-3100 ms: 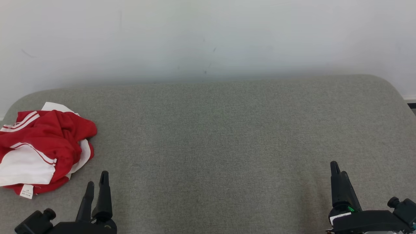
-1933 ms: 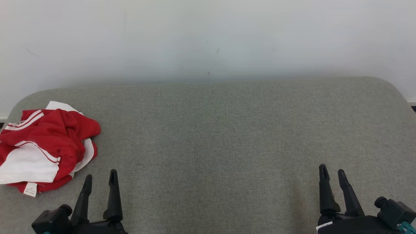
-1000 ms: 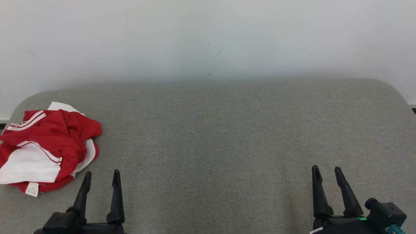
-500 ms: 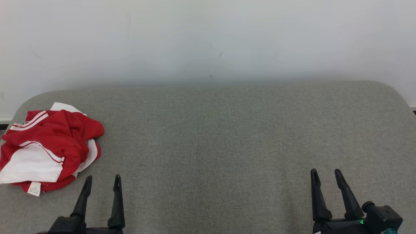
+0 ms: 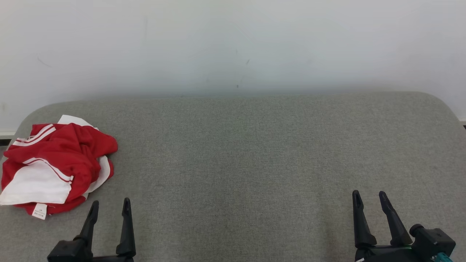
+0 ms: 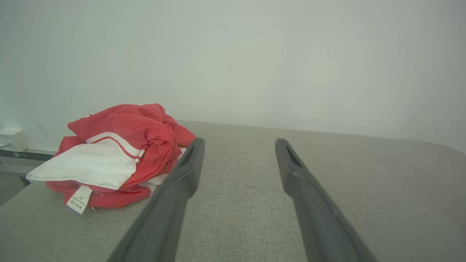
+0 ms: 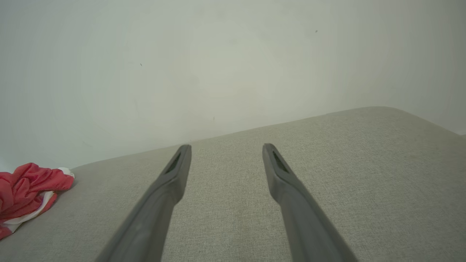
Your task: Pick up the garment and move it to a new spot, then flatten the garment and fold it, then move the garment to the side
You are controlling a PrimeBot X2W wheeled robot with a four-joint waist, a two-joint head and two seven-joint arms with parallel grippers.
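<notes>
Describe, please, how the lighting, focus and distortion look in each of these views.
Head view: soft, even light, no glare, the garment crisp with barely any shadow. Left wrist view: hazier, the left gripper blurs toward the bottom edge. Right wrist view: washed out, the surface edge runs tilted, the right gripper softly blurred.

1. The garment (image 5: 54, 163) is thin red and white cloth, smooth, with a faint sheen on its soft folds.
2. Its label (image 5: 39, 211) is a small white tag, flat and matt; woven or papery, I cannot tell.
3. The work surface (image 5: 255, 163) is covered in grey woven cloth, matt, with a coarse, even grain.
4. The wall (image 5: 233, 43) is pale, smooth and matt, with a few small dark scuffs.
5. The left gripper (image 5: 110, 201) and the right gripper (image 5: 368, 192) look like dark plastic, smooth and matt.
</notes>
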